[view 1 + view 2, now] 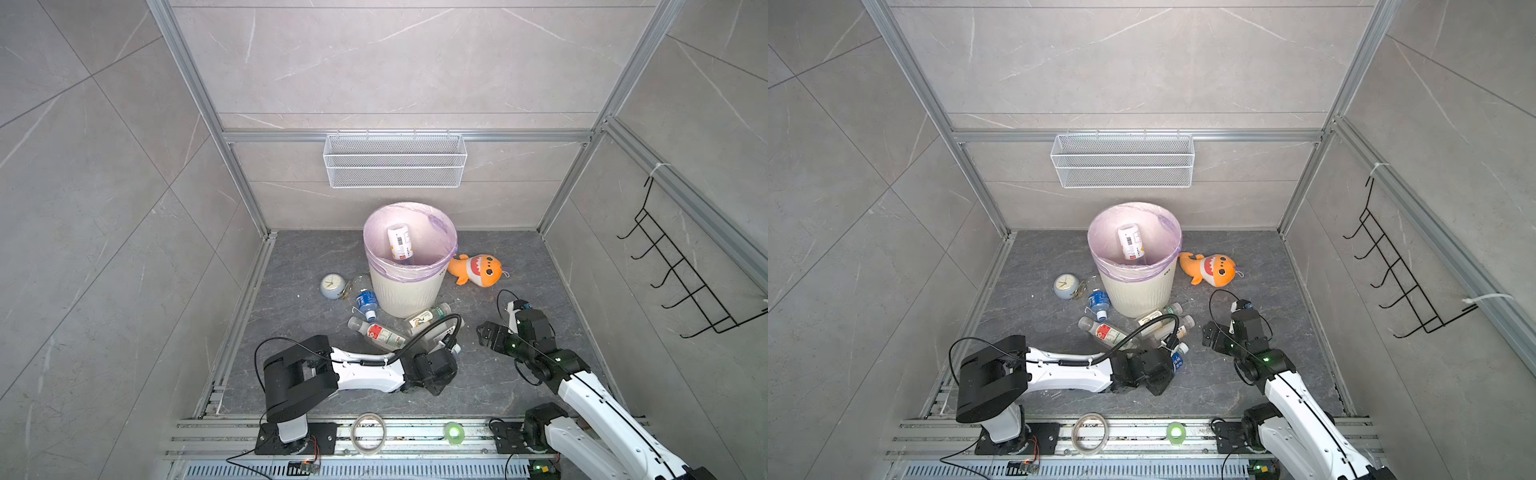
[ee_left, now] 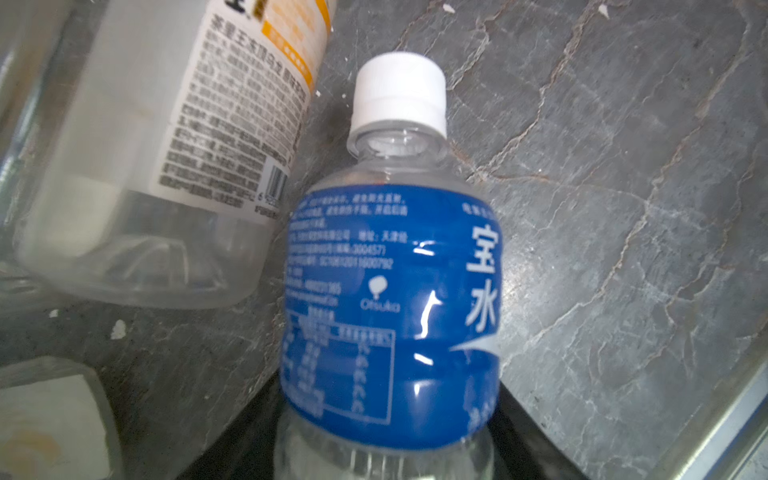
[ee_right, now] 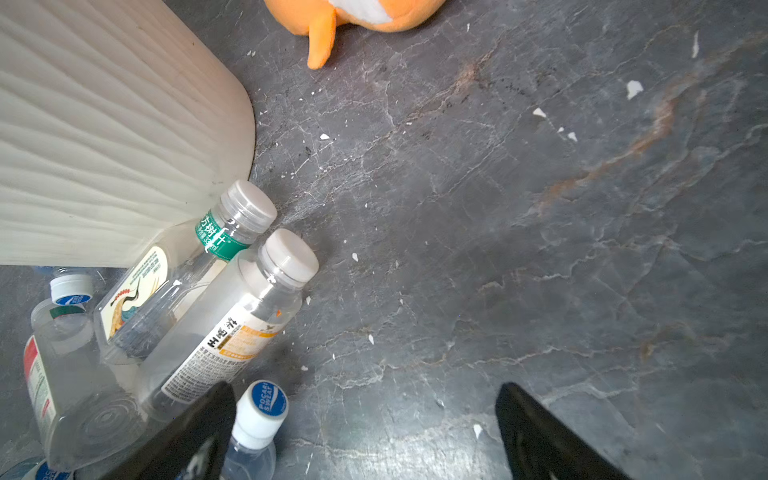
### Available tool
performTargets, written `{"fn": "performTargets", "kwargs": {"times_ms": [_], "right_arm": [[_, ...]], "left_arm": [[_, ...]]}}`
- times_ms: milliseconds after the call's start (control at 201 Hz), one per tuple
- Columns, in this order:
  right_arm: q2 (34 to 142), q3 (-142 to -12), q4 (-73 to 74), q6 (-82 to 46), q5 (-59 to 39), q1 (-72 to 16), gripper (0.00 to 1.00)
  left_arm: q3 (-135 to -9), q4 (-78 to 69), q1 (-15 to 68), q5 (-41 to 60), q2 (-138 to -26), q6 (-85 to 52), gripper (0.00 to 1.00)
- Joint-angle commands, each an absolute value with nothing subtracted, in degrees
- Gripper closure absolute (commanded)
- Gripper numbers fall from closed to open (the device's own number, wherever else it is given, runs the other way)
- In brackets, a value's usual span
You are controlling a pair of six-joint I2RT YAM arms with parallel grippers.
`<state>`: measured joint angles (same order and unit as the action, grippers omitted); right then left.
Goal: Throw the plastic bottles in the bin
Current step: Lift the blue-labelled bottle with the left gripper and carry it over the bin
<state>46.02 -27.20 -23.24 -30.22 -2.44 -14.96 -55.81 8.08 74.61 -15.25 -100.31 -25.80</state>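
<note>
Left fingers (image 2: 524, 451) pinching blue-label bottle (image 2: 390, 299) between them, right fingers (image 3: 540, 436) spread nearby

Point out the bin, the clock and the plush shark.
bin (image 1: 405, 293): in a top view, on its ribbed outer wall.
clock (image 1: 331, 284): in a top view, on its dial.
plush shark (image 1: 478, 270): in a top view, on its face.

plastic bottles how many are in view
6: white-label one inside the bin, blue-label one by the clock, red-label, beige-label and milky ones before it, a second blue-label one in the left end effector. Others may be hidden.
</note>
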Motion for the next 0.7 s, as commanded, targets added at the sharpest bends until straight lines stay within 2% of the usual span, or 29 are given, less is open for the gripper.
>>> {"fn": "performTargets", "kwargs": {"times_ms": [0, 274, 692], "right_arm": [[46.2, -26.5, -22.6, -29.6, -2.7, -14.8, 0.00], [46.0, -26.5, -22.6, -29.7, -2.6, -14.8, 0.00], [46.1, -26.5, -22.6, -29.7, -2.5, -14.8, 0.00]], "left_arm": [[-56.5, 8.5, 75.0, -16.6, -98.6, -26.3, 0.43], [-53.4, 7.0, 75.5, -19.5, -92.2, -23.9, 0.50], [-45.9, 6.6, 75.4, -28.3, -75.8, -20.3, 0.52]]}}
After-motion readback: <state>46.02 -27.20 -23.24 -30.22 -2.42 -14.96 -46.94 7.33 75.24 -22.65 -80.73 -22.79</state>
